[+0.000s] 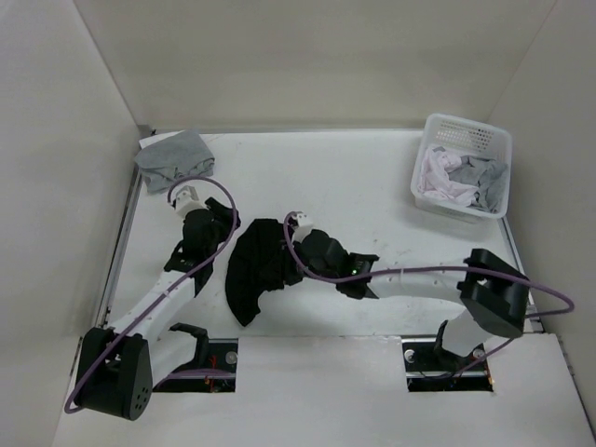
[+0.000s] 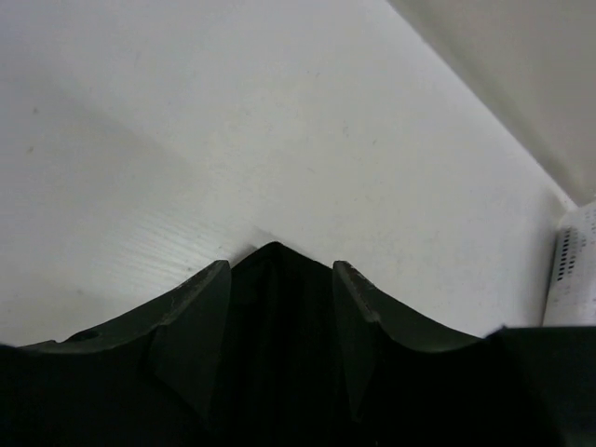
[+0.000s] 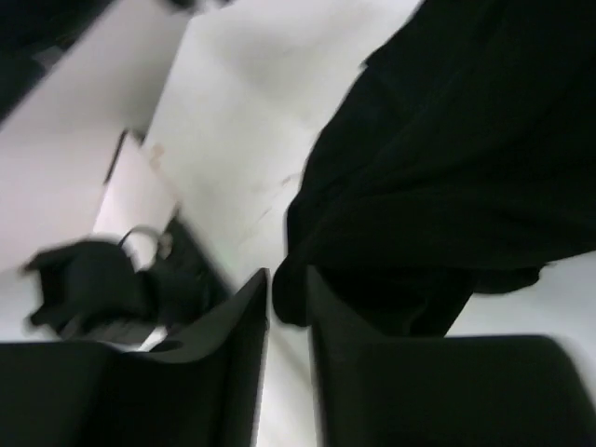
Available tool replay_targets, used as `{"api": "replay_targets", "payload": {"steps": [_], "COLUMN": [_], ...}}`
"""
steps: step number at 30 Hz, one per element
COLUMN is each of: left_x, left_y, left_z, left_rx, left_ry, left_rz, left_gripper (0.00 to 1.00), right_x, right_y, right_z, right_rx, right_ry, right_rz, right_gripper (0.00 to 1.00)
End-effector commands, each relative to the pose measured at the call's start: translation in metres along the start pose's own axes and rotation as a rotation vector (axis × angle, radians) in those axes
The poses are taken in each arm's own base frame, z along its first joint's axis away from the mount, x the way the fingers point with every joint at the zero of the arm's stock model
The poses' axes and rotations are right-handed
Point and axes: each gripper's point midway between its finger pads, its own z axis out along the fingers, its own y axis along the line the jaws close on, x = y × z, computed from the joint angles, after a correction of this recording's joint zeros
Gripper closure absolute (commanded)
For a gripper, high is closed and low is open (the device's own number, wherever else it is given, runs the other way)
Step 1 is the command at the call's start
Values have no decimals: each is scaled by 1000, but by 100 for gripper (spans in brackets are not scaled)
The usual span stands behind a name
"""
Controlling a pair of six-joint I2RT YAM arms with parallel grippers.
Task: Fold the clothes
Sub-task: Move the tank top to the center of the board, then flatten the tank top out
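The black garment (image 1: 250, 275) lies crumpled in a curved heap at the table's middle. My left gripper (image 1: 218, 225) sits at its left edge. In the left wrist view that gripper (image 2: 281, 265) has its jaws well apart, with a pointed corner of black cloth (image 2: 272, 307) lying between them. My right gripper (image 1: 291, 251) hovers over the heap's right side. In the right wrist view its jaws (image 3: 288, 275) stand a narrow gap apart, white table shows between them, and a fold of the black garment (image 3: 438, 158) sits just at their tips. A light grey garment (image 1: 173, 158) lies at the far left corner.
A white lattice basket (image 1: 438, 126) stands at the far right, holding white, pale pink and grey clothes (image 1: 461, 179). White walls close in the table on the left, back and right. Both arm bases sit at the near edge.
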Motion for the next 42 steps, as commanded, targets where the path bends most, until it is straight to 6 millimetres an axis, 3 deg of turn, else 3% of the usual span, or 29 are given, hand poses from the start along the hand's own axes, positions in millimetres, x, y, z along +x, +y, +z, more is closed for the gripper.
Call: {"api": "replay_targets", "payload": {"steps": [1, 3, 4, 9, 11, 16, 19, 21, 23, 25, 27, 28, 29, 30, 32, 33, 34, 37, 38, 39, 42], "left_x": [29, 39, 45, 76, 85, 100, 94, 85, 73, 61, 34, 10, -1, -17, -51, -62, -89, -136, -145, -156, -181], "left_y": [29, 42, 47, 39, 36, 43, 29, 18, -2, -19, -47, -69, -79, -90, -111, -117, -129, -146, -150, -154, -166], "left_z": [0, 1, 1, 7, 11, 27, 36, 44, 51, 49, 40, 26, 18, 7, -23, -34, -61, -115, -127, -144, -179], "left_rx": [-72, -110, -124, -104, -105, -139, -109, -84, -35, 6, 74, 127, 152, 183, 247, 267, 313, 392, 413, 445, 525], "left_ry": [85, 111, 130, 243, 266, 299, 261, 226, 189, 151, 71, 3, -31, -81, -182, -218, -300, -435, -460, -491, -567], "left_rz": [22, 25, 27, 93, 128, 149, 132, 122, 112, 99, 81, 77, 78, 79, 74, 70, 60, 36, 28, 15, 15], "left_gripper": [54, 55, 55, 55, 55, 58, 76, 89, 97, 100, 100, 100, 100, 100, 100, 100, 100, 100, 100, 100, 99], "right_x": [-20, -25, -33, -48, -51, -65, -77, -81, -74, -71, -78, -95, -107, -110, -119, -118, -116, -112, -110, -106, -99], "right_y": [35, 18, 1, -125, -164, -217, -233, -231, -219, -209, -193, -173, -157, -149, -88, -74, -43, 21, 29, 50, 87], "right_z": [-35, -40, -40, -25, -18, -3, -2, 10, 21, 19, 2, -24, -44, -50, -92, -101, -122, -184, -193, -216, -249], "right_rx": [-52, 3, 55, 374, 463, 581, 620, 581, 509, 463, 425, 389, 367, 352, 241, 216, 159, 48, 32, -19, -128], "right_ry": [-60, -105, -134, -164, -162, -173, -213, -206, -153, -132, -159, -225, -275, -289, -349, -354, -364, -402, -402, -400, -385], "right_rz": [-71, -90, -82, -11, 29, 75, 101, 105, 120, 140, 149, 123, 97, 86, -15, -41, -95, -171, -176, -181, -190], "right_gripper": [56, 41, 41, 42, 42, 39, 39, 51, 71, 84, 98, 100, 100, 100, 97, 97, 96, 96, 96, 96, 96]}}
